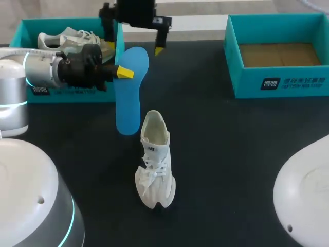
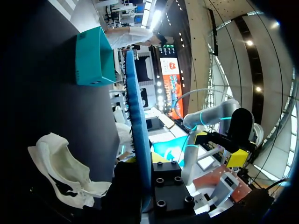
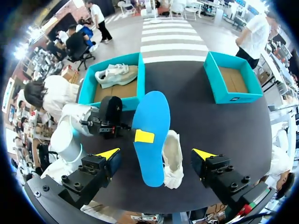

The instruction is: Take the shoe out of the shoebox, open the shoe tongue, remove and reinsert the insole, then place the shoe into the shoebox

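Head view, black table [image 1: 221, 154], left hand [image 1: 125, 72] grasping blue insole [image 1: 128, 100], right hand [image 1: 134, 45] released, white shoe [image 1: 154, 162] upright.

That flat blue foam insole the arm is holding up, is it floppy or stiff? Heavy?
Probably fairly stiff: pinched at one spot by the left gripper, the flat blue foam insole stands nearly straight, barely drooping. Likely light, since it looks thin edge-on in the left wrist view. It may pivot in so small a grip.

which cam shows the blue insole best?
Right wrist view: the insole faces it flat, full outline visible. Head view also shows its whole face, more obliquely. Left wrist view catches only its thin edge.
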Available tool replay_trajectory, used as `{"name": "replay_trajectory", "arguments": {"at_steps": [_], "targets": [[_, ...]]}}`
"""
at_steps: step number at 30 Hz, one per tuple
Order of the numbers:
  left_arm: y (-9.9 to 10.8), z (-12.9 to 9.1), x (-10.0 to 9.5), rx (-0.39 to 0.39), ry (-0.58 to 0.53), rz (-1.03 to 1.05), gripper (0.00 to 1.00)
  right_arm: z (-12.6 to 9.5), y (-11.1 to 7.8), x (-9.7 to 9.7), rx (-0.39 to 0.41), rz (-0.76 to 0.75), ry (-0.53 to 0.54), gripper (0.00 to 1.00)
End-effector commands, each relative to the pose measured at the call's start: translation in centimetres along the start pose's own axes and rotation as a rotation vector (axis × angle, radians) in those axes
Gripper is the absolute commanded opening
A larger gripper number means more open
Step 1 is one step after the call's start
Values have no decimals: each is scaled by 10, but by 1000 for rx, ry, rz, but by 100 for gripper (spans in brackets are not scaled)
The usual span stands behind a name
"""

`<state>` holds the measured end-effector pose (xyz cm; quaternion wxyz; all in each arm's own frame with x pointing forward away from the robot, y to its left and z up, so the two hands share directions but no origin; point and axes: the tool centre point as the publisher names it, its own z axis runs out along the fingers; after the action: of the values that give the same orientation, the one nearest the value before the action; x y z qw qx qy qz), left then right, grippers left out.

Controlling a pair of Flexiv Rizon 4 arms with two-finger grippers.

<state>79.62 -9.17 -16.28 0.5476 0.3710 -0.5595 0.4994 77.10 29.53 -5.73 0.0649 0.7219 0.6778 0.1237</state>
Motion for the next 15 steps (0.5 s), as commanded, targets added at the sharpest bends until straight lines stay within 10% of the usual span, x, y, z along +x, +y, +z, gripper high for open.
{"name": "replay_trajectory", "arguments": {"at_steps": [1, 15], "targets": [[0, 0, 0, -3, -1, 0, 0, 7, 2, 13, 9, -3, -220, 100], [0, 0, 0, -3, -1, 0, 0, 16, 1, 16, 21, 10, -115, 100]]}}
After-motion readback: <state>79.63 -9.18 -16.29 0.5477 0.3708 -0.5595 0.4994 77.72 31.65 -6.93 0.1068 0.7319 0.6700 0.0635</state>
